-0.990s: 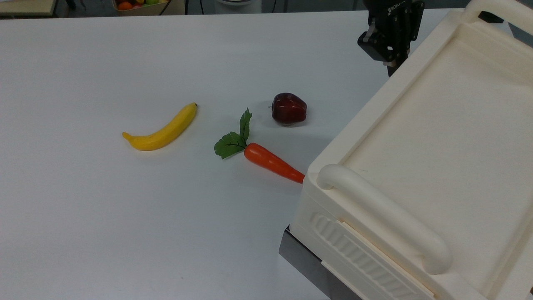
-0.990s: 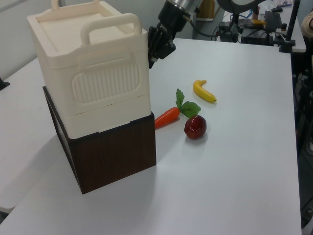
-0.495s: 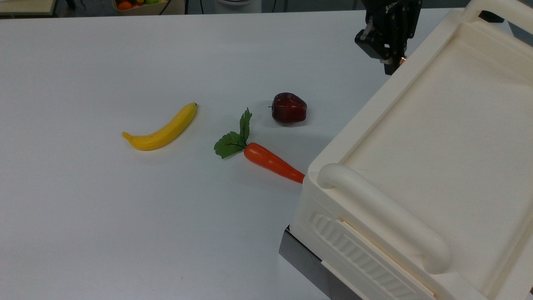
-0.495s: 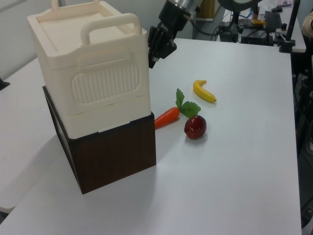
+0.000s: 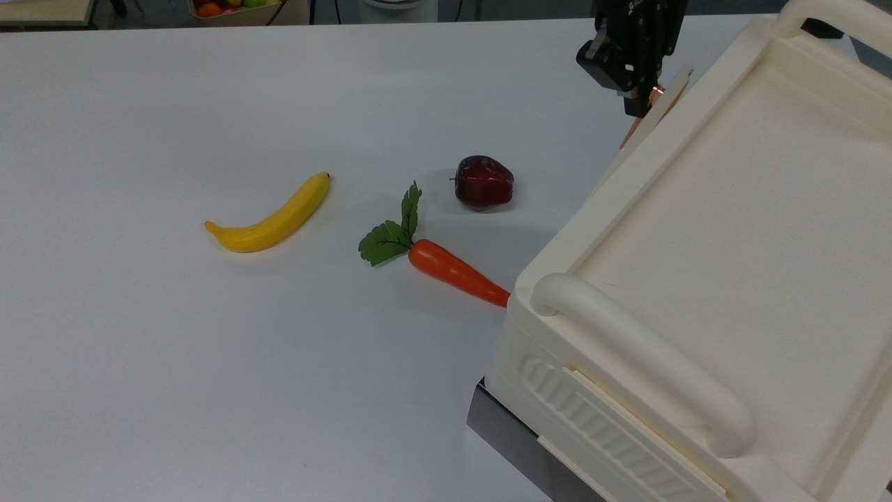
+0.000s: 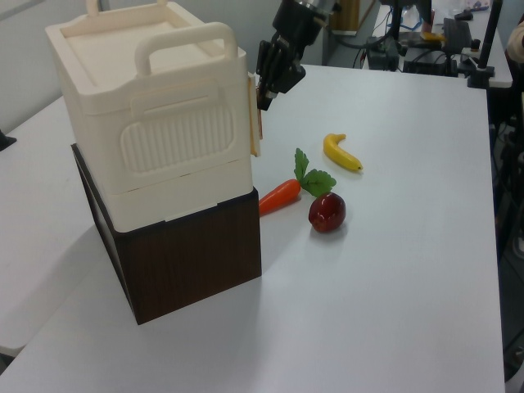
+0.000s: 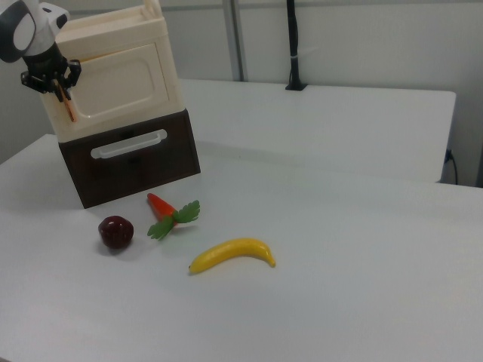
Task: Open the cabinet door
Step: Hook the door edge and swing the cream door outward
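Door pulled ajar; end effector grips handle.

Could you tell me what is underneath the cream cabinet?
The cream cabinet stands on a dark brown wooden box, which rests on the white table. The right view shows a pale handle on that box's front. The box's inside is hidden.

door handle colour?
Copper-coloured small bar handle on the long flat cream plastic cabinet door; clearest in the right view.
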`<state>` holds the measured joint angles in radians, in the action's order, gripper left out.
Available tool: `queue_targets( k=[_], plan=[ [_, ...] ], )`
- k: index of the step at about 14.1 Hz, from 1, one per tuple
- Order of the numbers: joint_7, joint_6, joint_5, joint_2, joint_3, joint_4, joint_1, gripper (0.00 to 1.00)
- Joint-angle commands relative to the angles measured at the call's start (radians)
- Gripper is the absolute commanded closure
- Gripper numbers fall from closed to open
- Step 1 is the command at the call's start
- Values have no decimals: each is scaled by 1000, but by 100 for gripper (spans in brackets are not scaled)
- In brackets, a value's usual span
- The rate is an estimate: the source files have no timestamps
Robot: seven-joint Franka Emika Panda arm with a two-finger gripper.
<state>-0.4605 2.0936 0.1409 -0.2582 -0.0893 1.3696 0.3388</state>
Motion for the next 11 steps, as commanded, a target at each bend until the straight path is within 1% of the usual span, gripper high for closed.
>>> queue_targets(
  k=[1,2,3,4,5,6,8,11],
  plan=[
    [-10,-142,14,39,7,23,-21,72],
    [-9,-182,13,45,8,23,-39,42],
    [-10,-232,6,56,8,22,-61,21],
    [-12,-274,2,68,10,23,-78,15],
    [-12,-341,-3,88,10,22,-96,2],
    [-13,-374,-3,106,10,20,-109,0],
    [-14,-446,-12,161,10,19,-151,0],
    [26,-445,-15,195,8,14,-153,0]
  ],
)
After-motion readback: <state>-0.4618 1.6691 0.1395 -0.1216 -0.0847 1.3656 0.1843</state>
